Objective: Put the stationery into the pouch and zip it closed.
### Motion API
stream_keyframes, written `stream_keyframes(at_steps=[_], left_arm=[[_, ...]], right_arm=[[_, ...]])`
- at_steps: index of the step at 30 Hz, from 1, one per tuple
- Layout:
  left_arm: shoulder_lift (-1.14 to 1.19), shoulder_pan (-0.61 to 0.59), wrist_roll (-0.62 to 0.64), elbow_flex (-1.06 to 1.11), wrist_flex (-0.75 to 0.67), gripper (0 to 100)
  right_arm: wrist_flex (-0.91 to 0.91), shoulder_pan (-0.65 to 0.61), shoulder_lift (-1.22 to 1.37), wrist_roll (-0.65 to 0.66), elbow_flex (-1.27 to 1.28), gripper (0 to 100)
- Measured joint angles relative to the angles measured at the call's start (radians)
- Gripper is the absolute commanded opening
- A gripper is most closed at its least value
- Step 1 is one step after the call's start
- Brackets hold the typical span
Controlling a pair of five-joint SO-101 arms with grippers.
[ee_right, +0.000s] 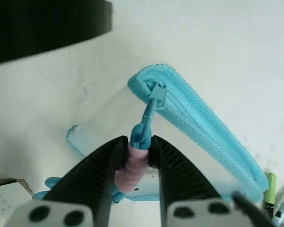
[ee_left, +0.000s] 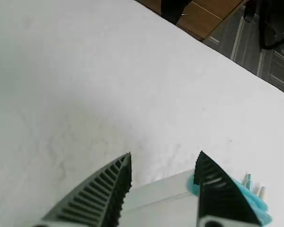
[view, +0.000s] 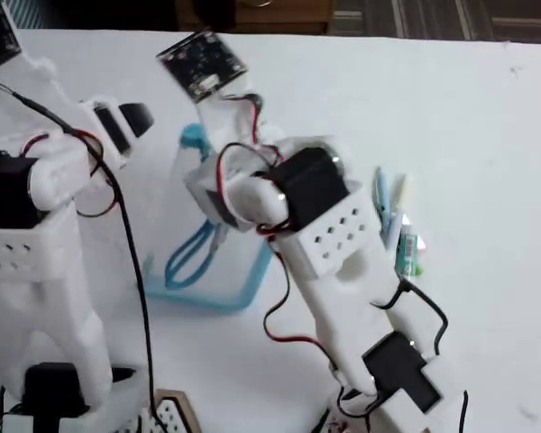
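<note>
- Your right gripper (ee_right: pixel 137 142) pinches the pull (ee_right: pixel 149 112); tug and the pouch (ee_right: pixel 203 118) drags, since left gripper (ee_left: pixel 164 157) gapes wide, gripping nothing.
- Pens (view: pixel 397 221) lie beyond your fingers, unpacked.

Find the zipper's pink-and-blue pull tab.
Right wrist view: the pink-and-blue pull tab is clamped in the right gripper, at the zipper end of the clear blue-trimmed pouch.

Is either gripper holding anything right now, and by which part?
The right gripper is shut on the zipper pull of the pouch, gripping its pink end. The left gripper is open and holds nothing.
</note>
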Motion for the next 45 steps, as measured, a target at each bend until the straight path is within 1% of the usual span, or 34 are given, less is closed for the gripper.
stream_keyframes(at_steps=[5,8,13,19,22,25,31,35,37,40,42,45], left_arm=[[-0.002,0.063,-0.052,-0.041,0.003,23],[-0.002,0.066,-0.092,0.003,0.005,23],[-0.002,0.066,-0.176,0.041,0.008,23],[0.0,0.066,-0.192,0.114,0.008,22],[-0.002,0.048,-0.192,0.141,0.003,20],[-0.002,0.023,-0.192,0.161,0.002,20],[-0.003,0.015,-0.192,0.192,-0.006,20],[-0.003,0.017,-0.196,0.192,-0.006,12],[-0.003,0.018,-0.203,0.192,-0.006,10],[-0.003,0.02,-0.235,0.193,-0.006,7],[-0.003,0.02,-0.255,0.193,-0.005,3],[0.023,0.02,-0.327,0.195,0.002,2]], right_arm=[[-0.052,-0.028,-0.005,-0.002,0.08,1.7],[-0.086,-0.021,-0.009,-0.002,0.109,1.7],[-0.094,-0.021,-0.009,-0.002,0.115,1.7],[-0.094,-0.021,-0.009,-0.002,0.115,1.7],[-0.094,-0.023,-0.009,-0.002,0.117,1.7],[-0.095,-0.029,-0.009,-0.002,0.117,1.7],[-0.095,-0.029,-0.009,-0.002,0.117,1.7],[-0.095,-0.029,-0.009,-0.002,0.117,1.7],[-0.095,-0.031,-0.009,-0.002,0.117,1.7],[-0.095,-0.031,-0.009,-0.002,0.117,1.7],[-0.097,-0.031,-0.009,-0.002,0.117,1.7],[-0.095,-0.023,-0.009,0.0,0.118,1.7]])
